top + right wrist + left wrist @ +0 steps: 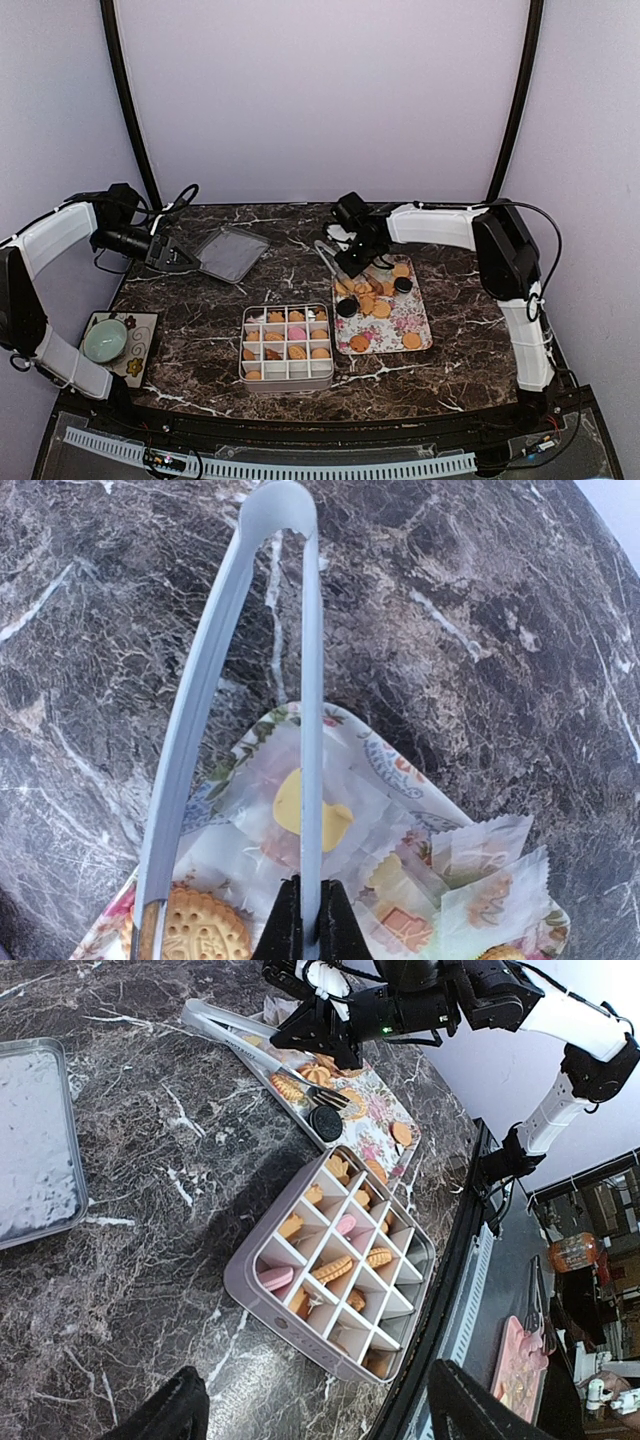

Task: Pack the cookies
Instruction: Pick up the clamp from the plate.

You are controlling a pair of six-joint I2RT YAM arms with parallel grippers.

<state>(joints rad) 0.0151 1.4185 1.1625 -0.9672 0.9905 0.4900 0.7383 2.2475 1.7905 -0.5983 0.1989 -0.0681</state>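
Observation:
Loose cookies point(378, 300) lie on a flower-patterned tray point(422, 335); most are round and golden, two are black. More cookies point(335, 1268) fill cells of a grey divided box point(287, 378), among them pink ones. My right gripper point(350, 262) hangs over the tray's far end. It is shut on one arm of the metal tongs point(310, 680), whose other arm splays left beside a golden cookie point(205, 930). The left gripper point(175, 258) is at the far left, well away from the box. Its fingers point(170, 1410) stand wide open with nothing between them.
A flat grey lid point(230, 252) lies just right of the left gripper. A green bowl point(105, 340) sits on a patterned mat at the near left. Clear-wrapped sweets point(400, 880) cover the tray's far corner. The table's near edge point(440, 1290) runs close in front of the box.

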